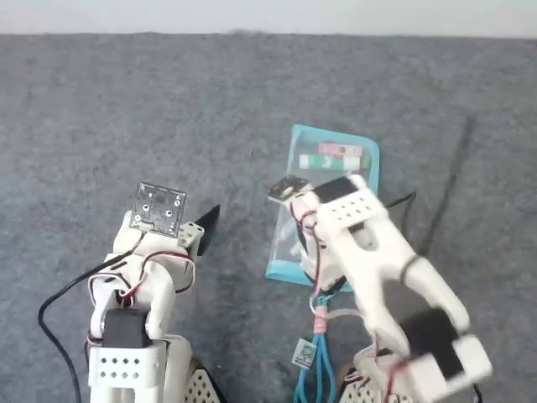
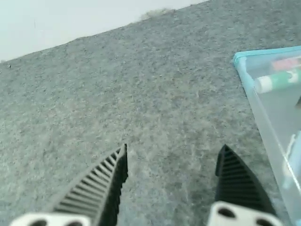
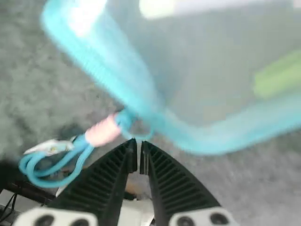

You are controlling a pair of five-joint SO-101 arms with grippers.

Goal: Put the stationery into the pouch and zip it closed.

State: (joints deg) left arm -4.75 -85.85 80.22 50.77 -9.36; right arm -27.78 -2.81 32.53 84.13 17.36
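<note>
The clear pouch (image 1: 331,147) with teal edging lies flat on the grey felt, with a green marker (image 2: 277,80) and other stationery inside it. My right arm (image 1: 361,227) hangs over the pouch's near end. Its gripper (image 3: 138,142) is shut at the pouch's corner, on the zipper pull (image 3: 136,127), where a blue cord (image 3: 51,162) with a pink bead (image 3: 101,132) is attached. My left gripper (image 2: 171,150) is open over bare felt to the left of the pouch (image 2: 277,113), touching nothing. In the high view that gripper (image 1: 201,228) sits a short way from the pouch's left edge.
The blue cord (image 1: 315,374) with a small tag (image 1: 304,353) trails toward the arm bases at the near edge. A black cable (image 1: 63,294) loops beside the left arm. Grey felt (image 1: 126,109) covers the table, and a pale wall runs behind it.
</note>
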